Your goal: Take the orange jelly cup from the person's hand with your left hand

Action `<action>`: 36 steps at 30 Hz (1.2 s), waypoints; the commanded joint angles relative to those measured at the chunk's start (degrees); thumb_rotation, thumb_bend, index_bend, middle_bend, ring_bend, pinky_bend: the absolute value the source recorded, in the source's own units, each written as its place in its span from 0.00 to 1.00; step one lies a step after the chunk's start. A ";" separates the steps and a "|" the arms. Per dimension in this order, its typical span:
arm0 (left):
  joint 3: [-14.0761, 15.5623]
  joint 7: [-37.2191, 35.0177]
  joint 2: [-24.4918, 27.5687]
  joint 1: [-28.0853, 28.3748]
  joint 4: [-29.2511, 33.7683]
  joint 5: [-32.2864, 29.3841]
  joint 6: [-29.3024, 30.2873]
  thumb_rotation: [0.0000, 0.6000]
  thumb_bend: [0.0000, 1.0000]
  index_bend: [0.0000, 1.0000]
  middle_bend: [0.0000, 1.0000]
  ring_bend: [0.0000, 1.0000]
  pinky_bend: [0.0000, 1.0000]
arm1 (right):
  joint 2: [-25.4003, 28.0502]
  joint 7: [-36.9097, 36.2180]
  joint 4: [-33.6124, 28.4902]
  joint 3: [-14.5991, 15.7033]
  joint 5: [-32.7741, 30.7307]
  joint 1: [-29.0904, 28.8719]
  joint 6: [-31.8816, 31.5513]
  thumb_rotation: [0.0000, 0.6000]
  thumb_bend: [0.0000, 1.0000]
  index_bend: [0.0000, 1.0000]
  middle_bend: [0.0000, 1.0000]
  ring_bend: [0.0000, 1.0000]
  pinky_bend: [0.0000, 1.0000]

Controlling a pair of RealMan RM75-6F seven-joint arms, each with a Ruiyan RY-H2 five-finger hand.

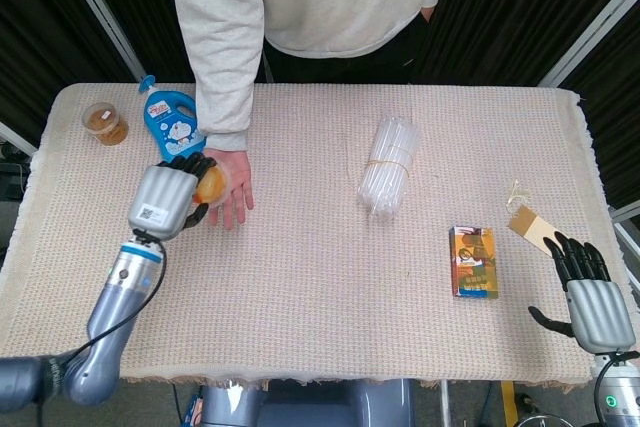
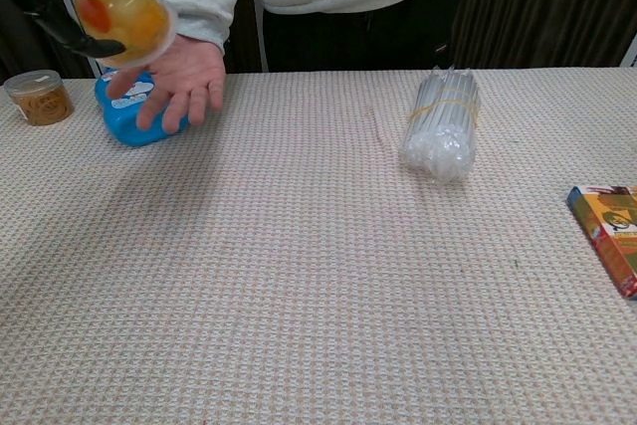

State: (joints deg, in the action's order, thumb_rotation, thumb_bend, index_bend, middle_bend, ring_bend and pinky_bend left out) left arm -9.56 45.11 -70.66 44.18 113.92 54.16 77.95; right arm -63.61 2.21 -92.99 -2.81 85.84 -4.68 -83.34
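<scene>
The orange jelly cup (image 2: 121,15), clear with orange fruit and a red piece inside, is tilted and held up in my left hand (image 1: 167,200). In the head view a good part of the orange jelly cup (image 1: 211,185) shows between my dark fingers and thumb. The person's hand (image 2: 176,81) lies open and flat, palm up, just right of and below the cup, apart from it. At the near right corner my right hand (image 1: 588,297) rests by the table edge with fingers spread and nothing in it.
A blue bottle (image 1: 168,123) lies behind the person's hand, with a small brown-filled cup (image 1: 104,123) at the far left. A bundle of clear straws (image 1: 389,163) lies mid-table. An orange box (image 1: 473,261) and a paper scrap (image 1: 528,222) sit at right.
</scene>
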 commanded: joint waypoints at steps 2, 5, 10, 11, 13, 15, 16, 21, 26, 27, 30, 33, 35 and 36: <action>8.57 -6.12 7.83 -7.09 3.26 9.90 0.39 1.00 0.62 0.80 0.59 0.53 0.56 | -0.11 0.47 -0.23 -0.01 -0.06 0.00 0.01 1.00 0.09 0.05 0.00 0.00 0.00; 12.33 -10.85 9.92 -10.16 1.59 14.00 -0.60 1.00 0.62 0.80 0.59 0.53 0.56 | -0.19 0.77 -0.42 -0.02 -0.20 0.03 0.05 1.00 0.09 0.05 0.00 0.00 0.00; 15.72 -16.01 9.00 -13.14 -4.39 16.81 -3.47 1.00 0.62 0.80 0.58 0.53 0.55 | -0.24 0.95 -0.80 -0.16 -0.63 0.11 0.05 1.00 0.09 0.05 0.00 0.00 0.00; 16.20 -16.46 8.14 -13.52 -5.86 16.74 -4.42 1.00 0.62 0.80 0.58 0.53 0.55 | -0.24 1.07 -0.86 -0.16 -0.64 0.13 0.03 1.00 0.09 0.05 0.00 0.00 0.00; 16.70 -16.80 5.95 -14.01 -8.66 16.35 -6.20 1.00 0.62 0.78 0.54 0.50 0.53 | -0.27 1.28 -0.95 -0.14 -0.62 0.15 0.01 1.00 0.09 0.05 0.00 0.00 0.00; 17.04 -16.06 3.56 -14.16 -11.29 15.69 -7.96 1.00 0.60 0.74 0.46 0.45 0.50 | -0.28 1.38 -0.99 -0.15 -0.66 0.16 0.01 1.00 0.09 0.05 0.00 0.00 0.00; 17.07 -15.28 2.21 -14.20 -12.72 15.38 -8.70 1.00 0.57 0.69 0.38 0.39 0.47 | -0.27 1.41 -0.99 -0.16 -0.71 0.18 0.00 1.00 0.09 0.05 0.00 0.00 0.00; 17.12 -10.89 -3.24 -13.88 -17.09 12.38 -12.84 1.00 0.39 0.36 0.03 0.06 0.18 | -0.11 0.96 -1.09 -0.24 -1.02 0.34 -0.07 1.00 0.09 0.05 0.00 0.00 0.00; 16.28 -9.18 -5.34 -13.68 -17.08 10.18 -14.40 1.00 0.28 0.13 0.00 0.00 0.02 | 0.10 0.52 -1.06 -0.25 -1.04 0.44 -0.13 1.00 0.09 0.05 0.00 0.00 0.00; 16.14 -8.80 -5.43 -13.69 -16.95 10.34 -14.11 1.00 0.26 0.11 0.00 0.00 0.01 | 0.13 0.46 -1.05 -0.24 -1.04 0.47 -0.16 1.00 0.09 0.05 0.00 0.00 0.00; 15.50 -7.51 -5.16 -14.23 -15.79 10.30 -12.21 1.00 0.24 0.10 0.00 0.00 0.00 | 0.23 0.32 -1.06 -0.22 -1.05 0.53 -0.16 1.00 0.09 0.05 0.00 0.00 0.00; 14.75 -8.02 -4.19 -15.28 -13.64 11.35 -9.31 1.00 0.24 0.10 0.00 0.00 0.00 | 0.32 0.31 -1.06 -0.22 -1.03 0.58 -0.25 1.00 0.09 0.05 0.00 0.00 0.00; 14.57 -9.79 -2.32 -16.99 -11.21 13.74 -5.79 1.00 0.24 0.10 0.00 0.00 0.00 | 0.35 0.28 -1.02 -0.20 -1.00 0.63 -0.29 1.00 0.09 0.05 0.00 0.00 0.00; 14.60 -10.44 -1.77 -17.47 -10.66 14.50 -4.93 1.00 0.24 0.10 0.00 0.00 0.00 | 0.35 0.28 -1.03 -0.21 -1.01 0.64 -0.29 1.00 0.09 0.05 0.00 0.00 0.00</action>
State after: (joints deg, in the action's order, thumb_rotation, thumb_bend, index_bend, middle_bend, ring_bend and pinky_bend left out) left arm 5.43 36.29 -74.18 28.36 101.07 66.47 70.23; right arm -63.26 2.51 -94.02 -3.02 84.83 -4.05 -83.64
